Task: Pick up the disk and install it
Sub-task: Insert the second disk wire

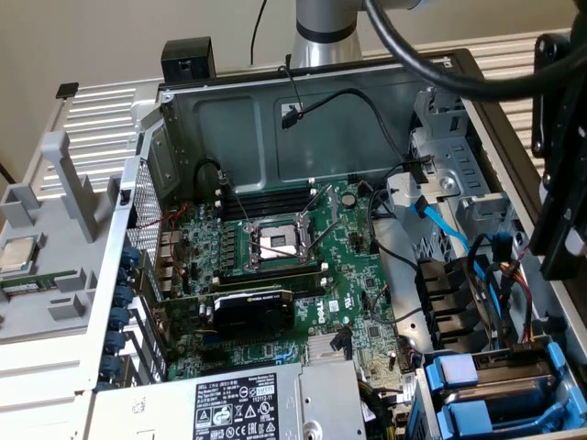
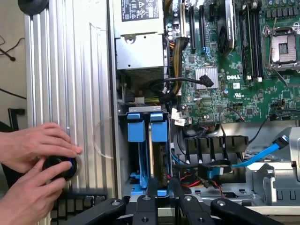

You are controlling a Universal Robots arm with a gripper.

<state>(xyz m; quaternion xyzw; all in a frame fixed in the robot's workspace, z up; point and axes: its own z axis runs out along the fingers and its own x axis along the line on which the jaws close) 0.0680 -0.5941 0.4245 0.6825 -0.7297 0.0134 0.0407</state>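
Exterior view: we look into an open computer case (image 1: 303,92) holding a motherboard (image 1: 275,266) and a grey power-supply box (image 1: 238,408). At the exterior view's lower right, two blue-fronted carriers (image 1: 477,399) sit in the drive cage.

Wrist view: the gripper (image 2: 163,199) stands with its black fingers (image 2: 151,190) narrowly parted over the cage, well above the disk (image 2: 158,154), which sits upright in its bay behind a blue front. They do not clamp it. Beside the case, a person's two hands (image 2: 35,154) press a black knob (image 2: 58,167).
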